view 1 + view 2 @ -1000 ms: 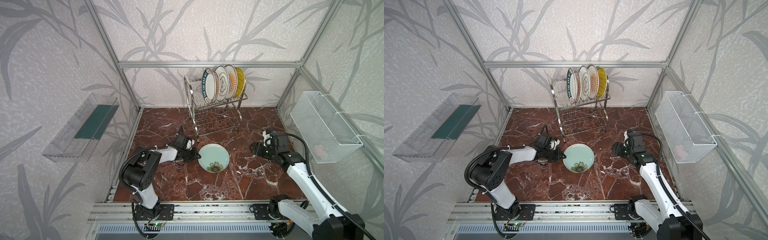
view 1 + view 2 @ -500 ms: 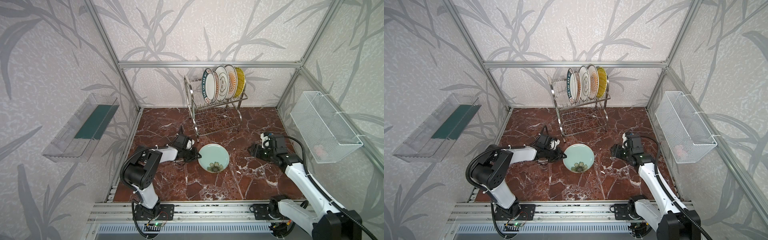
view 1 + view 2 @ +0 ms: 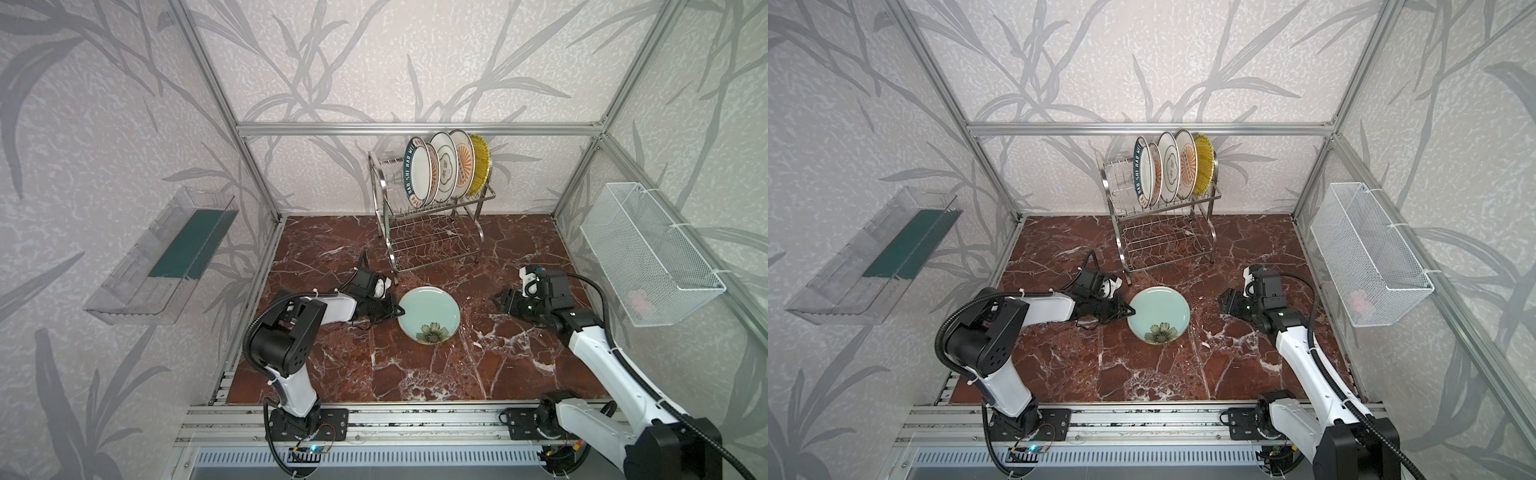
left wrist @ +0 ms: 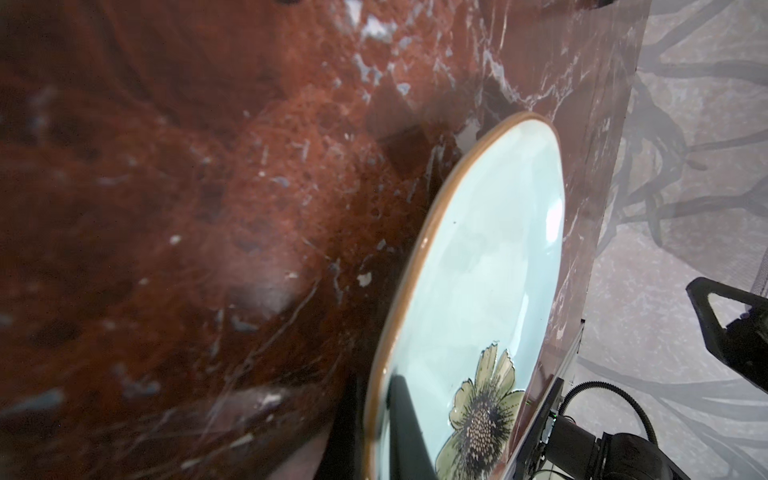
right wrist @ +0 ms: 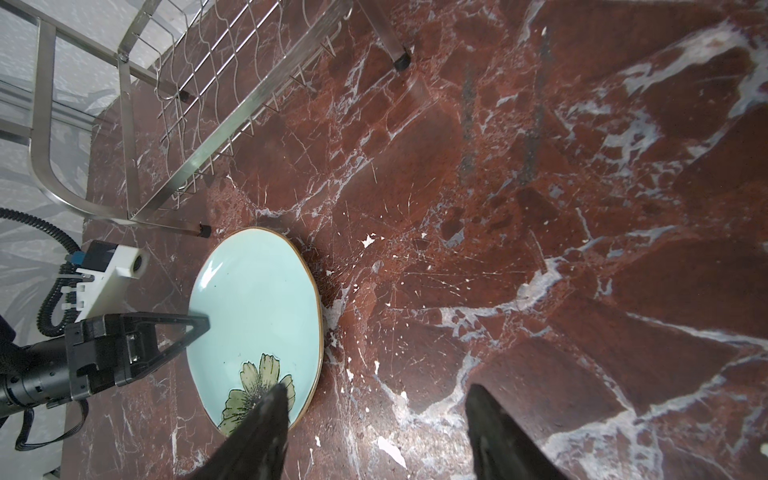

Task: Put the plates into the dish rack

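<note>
Plates: 6 counted.
- 5 stand on edge, side by side, in the upper tier of the rack (image 3: 432, 245). Left to right in both top views: teal-rim plate (image 3: 415, 172), sunburst plate (image 3: 434, 168), quatrefoil plate (image 3: 445, 170), second sunburst plate (image 3: 464, 166), yellow plate (image 3: 480, 164).
- 1 mint plate (image 3: 429, 309), flower face up, is on the table (image 3: 415, 374) near the rack's front left leg.

Rack: 1, two tiers, at the back of the table.

Grippers: 2.
- Left gripper (image 3: 399, 309) is at the mint plate's left rim. The left wrist view shows one finger (image 4: 401, 415) over the rim and one under it, so it is clamped on the plate.
- Right gripper (image 5: 374, 436) has its jaws apart with nothing between them. It is over bare table to the right of the mint plate, not touching it.

Wall fittings: 1 basket (image 3: 648, 257) on the right, 1 tray (image 3: 162, 257) on the left.
</note>
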